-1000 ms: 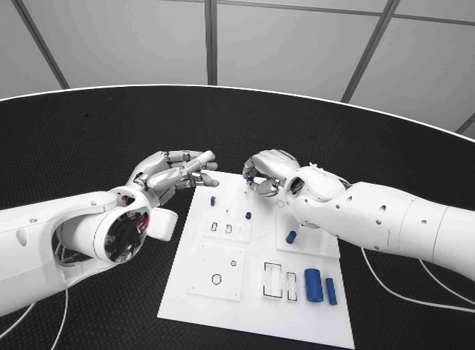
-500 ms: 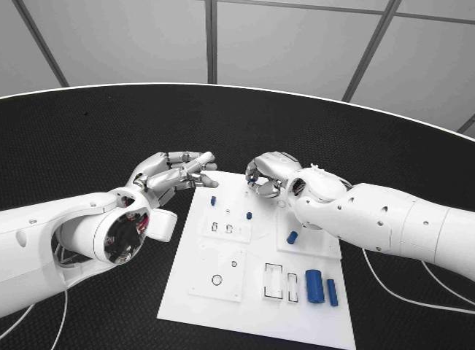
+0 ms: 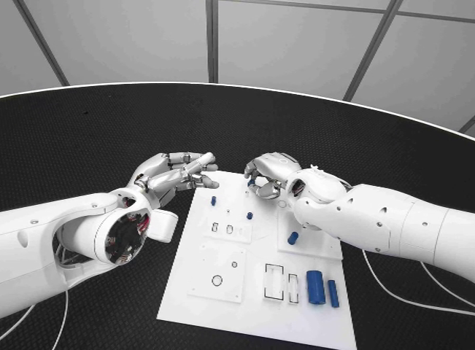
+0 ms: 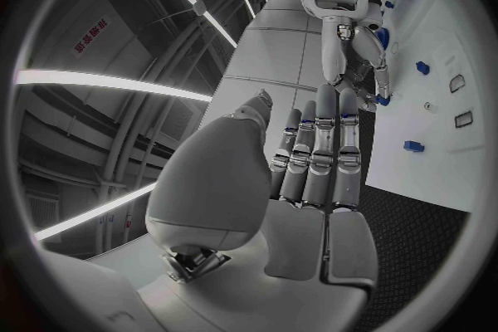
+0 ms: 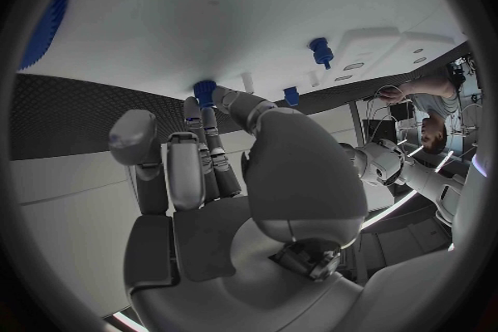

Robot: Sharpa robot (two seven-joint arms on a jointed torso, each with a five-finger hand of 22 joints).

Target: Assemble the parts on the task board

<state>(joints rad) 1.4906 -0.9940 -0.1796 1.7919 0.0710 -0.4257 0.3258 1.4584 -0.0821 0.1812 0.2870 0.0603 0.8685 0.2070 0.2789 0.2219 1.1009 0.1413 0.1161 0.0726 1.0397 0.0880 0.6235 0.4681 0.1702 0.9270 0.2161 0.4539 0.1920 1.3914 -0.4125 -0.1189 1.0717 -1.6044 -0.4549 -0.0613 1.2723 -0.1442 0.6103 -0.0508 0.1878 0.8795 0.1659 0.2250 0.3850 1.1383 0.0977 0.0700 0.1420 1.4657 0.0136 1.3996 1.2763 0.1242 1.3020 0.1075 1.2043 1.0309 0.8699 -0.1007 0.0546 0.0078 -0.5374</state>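
From my station I see the round black surface [image 3: 101,138], matte and finely textured, with a thin pale rim curving along its far edge. Beyond that rim stands a wall of large grey panels [image 3: 290,44] divided by dark seams. Two thin white cables [image 3: 389,286] trail across the black surface on the near right side. In the left wrist view, long bright light strips [image 4: 114,83] run overhead, and a small red-lettered sign [image 4: 90,38] hangs high up; I cannot read it at this blur.
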